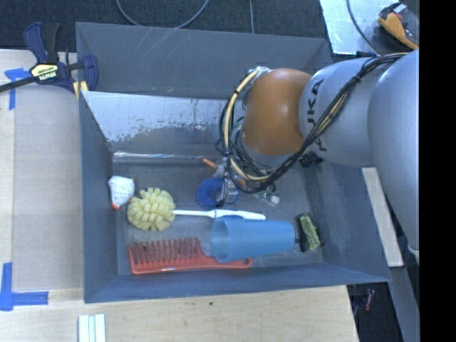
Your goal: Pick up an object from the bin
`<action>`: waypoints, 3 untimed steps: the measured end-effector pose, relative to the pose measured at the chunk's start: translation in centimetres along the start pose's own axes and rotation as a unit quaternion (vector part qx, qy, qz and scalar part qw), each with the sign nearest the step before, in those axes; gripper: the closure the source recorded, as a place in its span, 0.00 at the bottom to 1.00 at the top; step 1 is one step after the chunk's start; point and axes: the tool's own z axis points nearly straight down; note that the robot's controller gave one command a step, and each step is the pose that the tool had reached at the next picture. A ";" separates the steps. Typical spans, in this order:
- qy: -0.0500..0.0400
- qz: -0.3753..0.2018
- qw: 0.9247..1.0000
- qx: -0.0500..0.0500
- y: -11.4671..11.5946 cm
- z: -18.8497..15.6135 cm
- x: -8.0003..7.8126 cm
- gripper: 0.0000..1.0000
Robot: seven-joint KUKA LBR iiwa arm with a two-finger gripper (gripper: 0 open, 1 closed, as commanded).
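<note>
Pincer (pixel 228 184) low over small blue round thing (pixel 208 192) mid-bin, grip cannot be told; blue cup (pixel 253 238) lying left-right, mouth left

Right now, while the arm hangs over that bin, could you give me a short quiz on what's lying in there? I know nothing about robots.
1. True or false: in the camera view, the red comb lies just below the blue cup.
2. Which thing lies closest to the pincer? A) the small blue round thing B) the white lump C) the dark green block
3. Fill in: the blue cup is not upright; it lies on its ____.

Key: 1 true; 2 A; 3 side.
</note>
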 end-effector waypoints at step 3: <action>-0.009 -0.002 1.000 -0.001 0.9 -14.0 -1.3 1.00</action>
